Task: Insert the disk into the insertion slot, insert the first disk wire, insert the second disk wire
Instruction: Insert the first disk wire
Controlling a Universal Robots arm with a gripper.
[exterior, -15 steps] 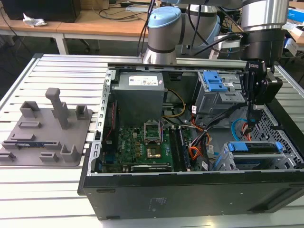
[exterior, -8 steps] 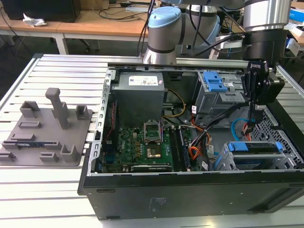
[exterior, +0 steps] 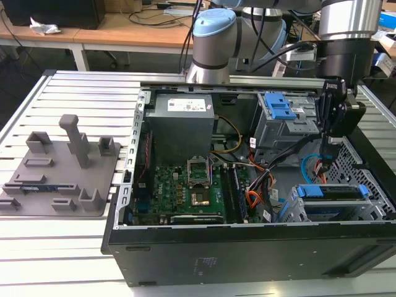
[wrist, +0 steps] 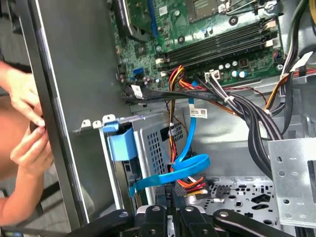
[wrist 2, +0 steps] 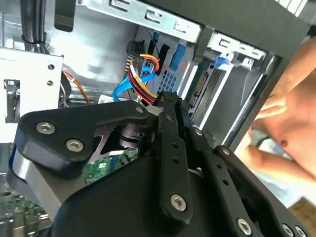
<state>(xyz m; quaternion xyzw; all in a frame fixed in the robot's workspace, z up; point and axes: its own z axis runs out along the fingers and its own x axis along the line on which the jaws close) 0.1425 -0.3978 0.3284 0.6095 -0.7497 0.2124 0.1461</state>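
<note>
Item 1, containers. An open computer case (exterior: pixel 247 247) lies on its side on a slatted table (exterior: pixel 80 93). It holds one motherboard (exterior: pixel 185 185), one grey power supply (exterior: pixel 182 120), one upper bay with a blue latch (exterior: pixel 279 108) and one insertion slot (exterior: pixel 297 213). The slot is the perforated metal cage in the case corner nearest the camera, on the exterior view's right. The disk (exterior: pixel 331 191) sits inside this slot with the blue frame uppermost. In the first wrist view the blue frame (wrist: pixel 121 144) shows at the open end of the cage, beside the perforated wall (wrist: pixel 155 143).

Item 2, the gripper (exterior: pixel 326 162). It hangs down into the case, just above the slot's open end. In both wrist views its fingers are drawn close together (wrist 2: pixel 170 98) (wrist: pixel 169 205) and pinch a small dark plug. The first disk wire (wrist: pixel 192 186), a red, orange and black bundle, ends at this plug and shows again in the second wrist view (wrist 2: pixel 143 74). The second disk wire (wrist: pixel 185 168) loops just beside the gripper, crossing the bundle, and is not gripped (I cannot tell where its ends seat).

Item 3, count.
- One disk, one slot, one latched bay and one gripper.
- Two disk wires.
- One grey fixture (exterior: pixel 62 170) on the table, outside the case.
- Two hands of a person (wrist: pixel 22 96) (wrist: pixel 29 148) against the outer side of the case wall.
</note>
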